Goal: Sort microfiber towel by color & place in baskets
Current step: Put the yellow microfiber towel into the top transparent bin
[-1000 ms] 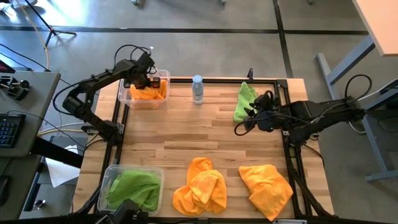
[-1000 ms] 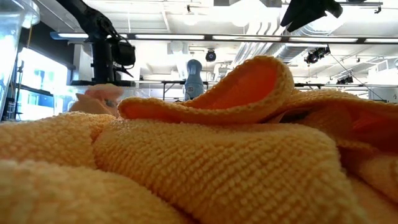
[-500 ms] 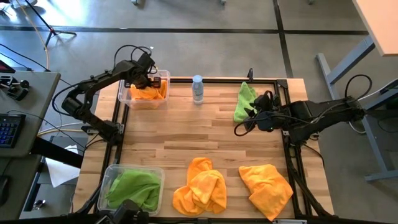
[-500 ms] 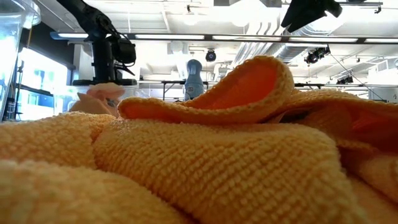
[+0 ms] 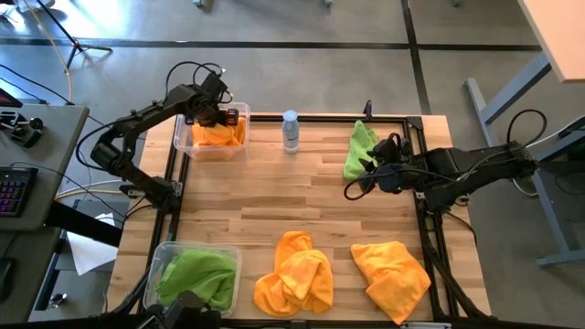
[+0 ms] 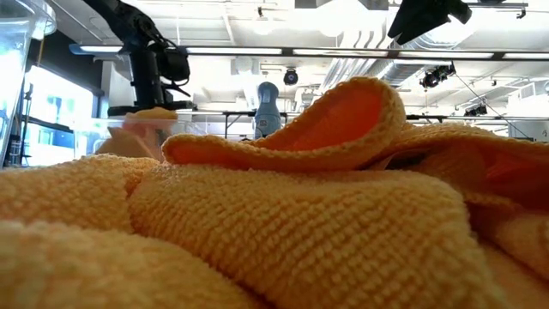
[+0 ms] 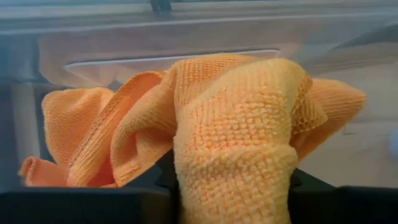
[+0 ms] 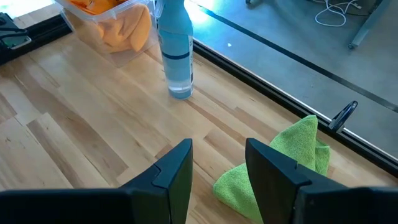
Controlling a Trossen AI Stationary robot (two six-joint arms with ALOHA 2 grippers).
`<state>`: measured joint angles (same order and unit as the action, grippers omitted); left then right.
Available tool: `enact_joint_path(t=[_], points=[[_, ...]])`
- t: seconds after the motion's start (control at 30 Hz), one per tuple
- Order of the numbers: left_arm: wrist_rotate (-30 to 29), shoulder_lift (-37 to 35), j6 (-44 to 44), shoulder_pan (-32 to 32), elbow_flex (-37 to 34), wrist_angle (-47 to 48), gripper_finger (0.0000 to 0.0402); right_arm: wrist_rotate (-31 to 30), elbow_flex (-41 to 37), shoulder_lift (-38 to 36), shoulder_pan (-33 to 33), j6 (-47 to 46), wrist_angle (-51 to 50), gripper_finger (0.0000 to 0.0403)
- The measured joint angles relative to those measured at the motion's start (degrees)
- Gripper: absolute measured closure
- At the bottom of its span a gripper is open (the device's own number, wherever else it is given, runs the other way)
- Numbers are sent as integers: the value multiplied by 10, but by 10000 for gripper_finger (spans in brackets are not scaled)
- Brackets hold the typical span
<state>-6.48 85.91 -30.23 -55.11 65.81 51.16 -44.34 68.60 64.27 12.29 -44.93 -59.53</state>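
Note:
My left gripper (image 5: 217, 111) hangs over the clear bin (image 5: 183, 139) at the table's far left and is opening around an orange towel (image 5: 218, 135) that lies in it. My right gripper (image 5: 356, 179) is open and empty above the table at the far right, beside a green towel (image 5: 358, 146) that lies crumpled on the wood. Two more orange towels (image 5: 294, 274) (image 5: 391, 265) lie near the front edge. A second clear bin (image 5: 164, 251) at the near left holds green towel (image 5: 196, 274). My left gripper is letting go of a raised fold of the orange towel (image 7: 233, 168) between its two fingers, coming from above and pointing down. The fold stands up between the fingers; the rest of the towel (image 7: 93, 143) lies slack in the bin.
A small clear water bottle (image 5: 291, 131) stands at the far edge between the orange bin and the green towel. A black frame rail (image 5: 420, 210) runs round the table. The middle of the wooden top is bare. An orange towel (image 6: 300, 215) fills the low view's foreground.
My left gripper has risen a little over the far-left bin, now opening around the orange towel. A hump of that towel now shows above the bin's rim in the low view.

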Motion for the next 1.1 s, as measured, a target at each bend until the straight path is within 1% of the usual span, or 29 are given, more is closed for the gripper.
enact_joint_path(t=[0.2,0.4,0.5,0.53,0.57,0.63,0.67,0.7,0.77,0.8,0.83,0.9,0.93,1.0,1.03,1.1], points=[[0,0,25,0,43,45,245,0,0,0,0,0,0,259],[3,0,30,0,84,84,236,0,0,0,0,3,0,259],[44,0,76,0,87,97,236,0,0,0,0,2,0,259],[41,0,97,0,87,112,236,0,0,0,0,3,0,259],[17,0,99,1,87,130,236,0,0,0,0,3,0,259],[-58,0,38,1,87,163,236,0,0,0,0,4,0,259],[-71,0,11,0,87,176,236,0,0,0,0,4,0,259],[-50,0,9,-2,87,179,236,0,0,0,0,4,0,259],[9,0,52,-5,87,164,236,0,0,0,0,2,0,259],[11,0,64,-4,87,159,236,0,0,0,0,3,0,259],[-7,0,57,-1,87,160,236,0,0,0,0,4,0,259],[-64,0,13,3,87,160,236,0,0,0,0,4,0,259],[-65,0,4,3,87,158,237,0,0,0,0,4,0,259],[-13,0,36,2,87,151,237,0,0,0,0,0,0,259],[-6,0,53,0,87,149,237,0,0,0,0,0,0,259],[-33,0,36,4,87,151,237,0,0,0,0,0,0,259]])
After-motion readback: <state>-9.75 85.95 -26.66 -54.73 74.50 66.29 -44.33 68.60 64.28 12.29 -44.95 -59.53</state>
